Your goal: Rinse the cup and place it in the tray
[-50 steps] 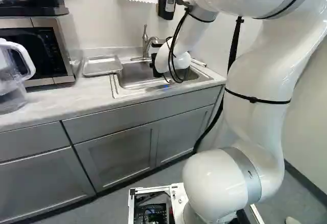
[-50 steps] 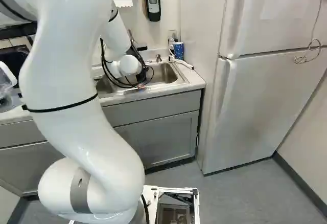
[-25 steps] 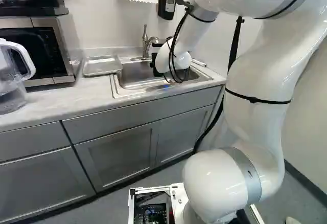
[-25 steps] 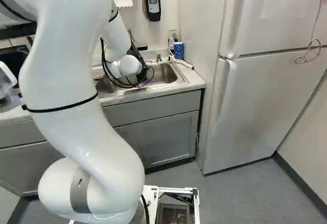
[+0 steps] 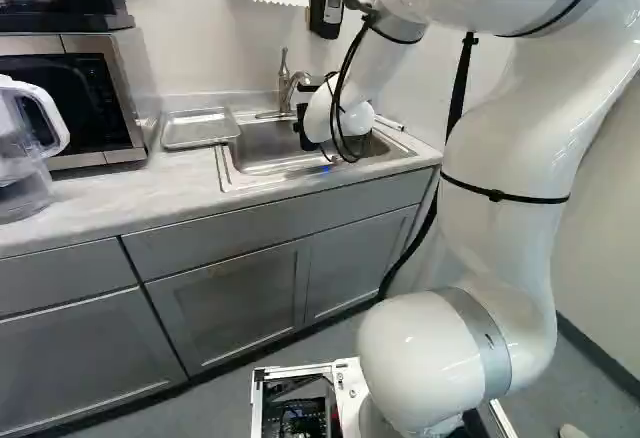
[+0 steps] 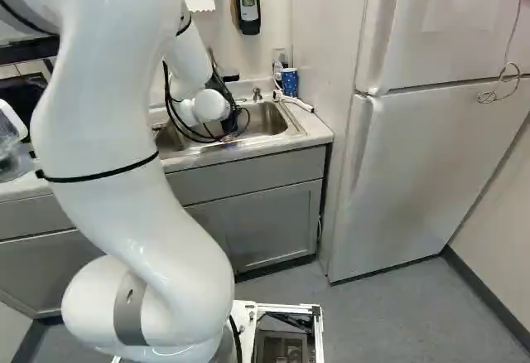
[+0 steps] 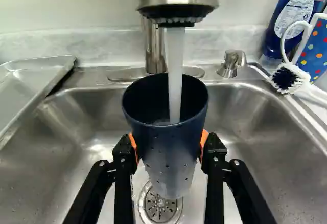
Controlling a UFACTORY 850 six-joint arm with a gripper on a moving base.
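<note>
The dark cup is upright near the metal tray

In the left base view the arm is raised from five o'clock and bent over near one, its wrist brought down by twelve; the gripper is held parted, both pads pressed inward in a grip

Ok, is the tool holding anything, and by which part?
Yes: the tool holds the dark blue, tapered, plastic-looking cup by its outer wall, around the middle, with its orange pads on opposite sides.
</note>
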